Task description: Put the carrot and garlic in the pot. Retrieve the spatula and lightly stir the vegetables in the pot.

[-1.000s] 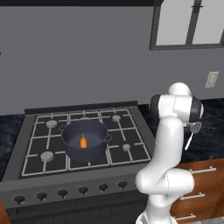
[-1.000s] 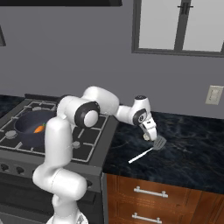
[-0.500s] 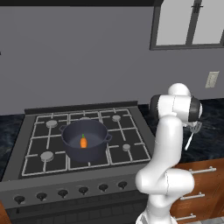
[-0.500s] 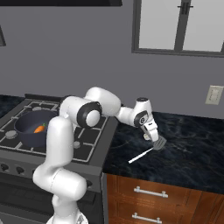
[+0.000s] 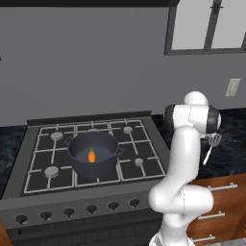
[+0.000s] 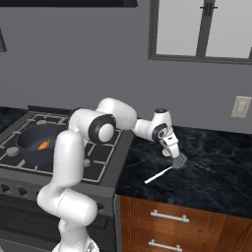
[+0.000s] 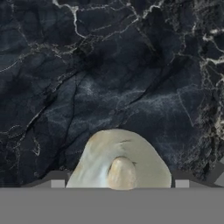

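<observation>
Fingers (image 7: 116, 186) stand wide around the garlic (image 7: 120, 162) on the dark counter (image 7: 109, 78), not clearly gripping yet (carrot (image 5: 91, 155) lies in the pot (image 5: 92, 153)); next I close and lift.

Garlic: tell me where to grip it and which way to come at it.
Probably grip the garlic across its broad lower bulge, coming straight down from above. It sits on the flat counter with its stem nub facing the hand camera, so its rounded flanks offer opposed faces. The gripper hangs over it, one fingertip either side.
</observation>
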{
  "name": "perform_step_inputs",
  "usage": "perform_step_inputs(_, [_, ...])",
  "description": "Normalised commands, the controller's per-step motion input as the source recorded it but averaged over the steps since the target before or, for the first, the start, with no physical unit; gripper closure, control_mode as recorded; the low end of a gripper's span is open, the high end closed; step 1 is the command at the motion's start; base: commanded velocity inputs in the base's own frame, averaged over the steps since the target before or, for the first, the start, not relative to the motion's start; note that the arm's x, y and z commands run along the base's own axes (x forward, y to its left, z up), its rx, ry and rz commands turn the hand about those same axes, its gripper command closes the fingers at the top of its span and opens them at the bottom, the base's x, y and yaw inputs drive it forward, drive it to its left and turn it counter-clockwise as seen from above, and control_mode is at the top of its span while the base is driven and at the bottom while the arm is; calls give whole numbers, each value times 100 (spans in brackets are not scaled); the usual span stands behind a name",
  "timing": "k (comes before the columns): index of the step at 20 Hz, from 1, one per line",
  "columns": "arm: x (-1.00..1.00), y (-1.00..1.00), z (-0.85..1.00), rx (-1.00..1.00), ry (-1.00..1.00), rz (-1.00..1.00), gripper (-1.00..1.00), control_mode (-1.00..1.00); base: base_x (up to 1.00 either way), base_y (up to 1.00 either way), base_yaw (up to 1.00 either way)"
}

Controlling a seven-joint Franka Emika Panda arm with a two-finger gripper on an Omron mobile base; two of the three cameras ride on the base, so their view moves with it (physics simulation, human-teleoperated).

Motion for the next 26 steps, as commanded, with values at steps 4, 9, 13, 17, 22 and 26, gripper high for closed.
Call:
perform_step_inputs(4, [0, 0, -22, 0, 0, 0, 100, -100, 0, 0, 0])
perform_step_inputs(9, [-5, 0, -20, 0, 0, 0, 100, -100, 0, 0, 0])
perform_step_inputs(13, [-5, 2, 19, 3, 0, 1, 100, -100, 0, 0, 0])
perform_step_inputs(17, [-38, 15, 53, 9, 0, 13, 100, -100, 0, 0, 0])
perform_step_inputs(22, [-60, 31, 48, 4, 0, 26, 100, -100, 0, 0, 0])
perform_step_inputs(26, [-56, 43, 50, 0, 0, 26, 100, -100, 0, 0, 0])
